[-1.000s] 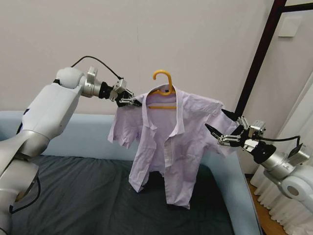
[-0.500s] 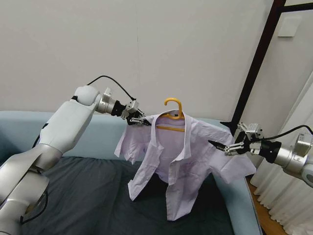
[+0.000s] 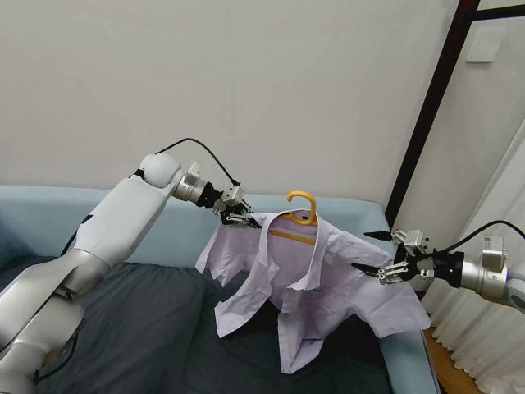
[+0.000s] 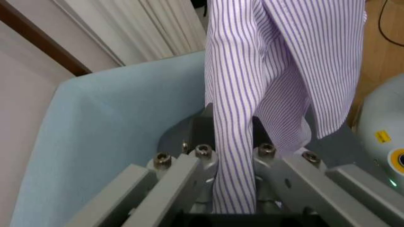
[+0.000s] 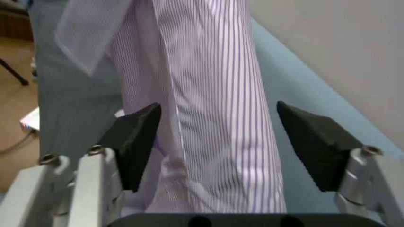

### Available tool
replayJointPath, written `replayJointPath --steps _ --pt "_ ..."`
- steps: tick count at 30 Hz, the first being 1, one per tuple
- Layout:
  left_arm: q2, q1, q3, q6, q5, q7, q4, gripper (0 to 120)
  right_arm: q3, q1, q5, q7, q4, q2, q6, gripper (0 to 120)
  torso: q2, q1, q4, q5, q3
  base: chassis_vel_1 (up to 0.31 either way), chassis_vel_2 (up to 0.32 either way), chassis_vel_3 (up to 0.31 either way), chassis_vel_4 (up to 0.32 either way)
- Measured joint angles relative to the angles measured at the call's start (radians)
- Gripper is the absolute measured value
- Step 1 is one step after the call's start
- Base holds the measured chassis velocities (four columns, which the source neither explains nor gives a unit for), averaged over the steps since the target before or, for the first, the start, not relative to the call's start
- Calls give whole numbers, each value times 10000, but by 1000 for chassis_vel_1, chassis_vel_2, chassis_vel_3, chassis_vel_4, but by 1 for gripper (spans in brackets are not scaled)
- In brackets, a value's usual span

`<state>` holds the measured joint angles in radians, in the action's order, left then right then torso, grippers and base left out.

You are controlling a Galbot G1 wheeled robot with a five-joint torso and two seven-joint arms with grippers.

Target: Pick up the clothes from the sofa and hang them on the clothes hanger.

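A lilac striped shirt point(image 3: 316, 283) hangs on a yellow hanger point(image 3: 303, 215) above the sofa, its hem down close to the dark seat. My left gripper point(image 3: 239, 217) is shut on the shirt's shoulder by the collar; in the left wrist view the striped cloth point(image 4: 235, 118) runs straight between the closed fingers of that gripper point(image 4: 232, 146). My right gripper point(image 3: 373, 252) stands open at the other shoulder. In the right wrist view its black pads point(image 5: 136, 142) sit wide apart, and this gripper point(image 5: 221, 142) has the shirt's cloth point(image 5: 215, 94) lying loose between them.
The sofa has light blue arms and back point(image 3: 164, 226) and a dark grey seat point(image 3: 123, 328). A black upright pole point(image 3: 426, 107) rises at the right. White curtains point(image 3: 492, 328) hang at the far right over a wooden floor point(image 3: 439, 365).
The left arm has carried the shirt and hanger down and to the right, so the hem now hangs near the seat. The left gripper keeps its hold; the right is starting to close.
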<state>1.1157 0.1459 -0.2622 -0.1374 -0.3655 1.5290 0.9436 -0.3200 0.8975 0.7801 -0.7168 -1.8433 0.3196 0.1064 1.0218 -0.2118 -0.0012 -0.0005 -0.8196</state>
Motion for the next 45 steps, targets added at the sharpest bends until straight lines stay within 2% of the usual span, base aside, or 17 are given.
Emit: replayJointPath --steps 3,4,9,11,12,16,24,34,37,39,40,42,45 --pt "59 48 -14 0 0 0 -36 1 -108 81 -492 -97 179 104 33 56 0 0 -1 0 0 0 0 0 0" --pt "59 48 -14 0 0 0 -36 1 -108 81 -492 -97 179 104 33 56 0 0 -1 0 0 0 0 0 0" --pt "77 188 -32 0 -18 -1 -121 1 -98 112 -550 13 292 238 -84 39 0 0 0 -1 0 0 0 0 0" --pt "51 190 -42 0 -26 -1 -125 1 -44 124 -520 153 306 326 -224 28 0 0 0 -1 0 0 0 0 0" --pt "51 190 -42 0 -26 -1 -125 1 -44 124 -520 153 306 326 -224 28 0 0 0 -1 0 0 0 0 0" --pt "-27 128 -37 -18 -30 -16 -159 1 259 118 75 584 296 502 -752 11 0 0 0 -2 0 0 0 0 0" --pt "12 120 -16 -71 -23 -8 -262 1 411 69 475 674 284 574 -1074 1 0 1 -1 -3 0 0 0 0 0" --pt "231 192 -38 -300 -3 8 -558 1 366 16 459 122 457 622 -1017 1 0 0 0 -1 0 0 0 0 0" --pt "363 235 -43 -684 1 9 -786 1 333 -27 406 -129 545 623 -939 1 0 0 -1 -1 0 0 0 0 0" --pt "501 298 -23 -1249 79 9 -1098 4 320 -70 419 -348 614 628 -898 1 0 0 -1 1 0 0 0 0 0" --pt "586 350 37 -1660 94 8 -1357 10 317 -111 437 -465 664 629 -888 1 0 0 -2 0 0 0 0 0 0" --pt "626 385 82 -1934 54 8 -1532 11 316 -135 449 -511 698 628 -881 1 0 0 -2 0 0 0 0 0 0" --pt "687 556 113 -3025 -631 6 -2262 26 315 -224 636 -584 812 618 -848 1 0 0 -1 0 0 0 0 0 0"
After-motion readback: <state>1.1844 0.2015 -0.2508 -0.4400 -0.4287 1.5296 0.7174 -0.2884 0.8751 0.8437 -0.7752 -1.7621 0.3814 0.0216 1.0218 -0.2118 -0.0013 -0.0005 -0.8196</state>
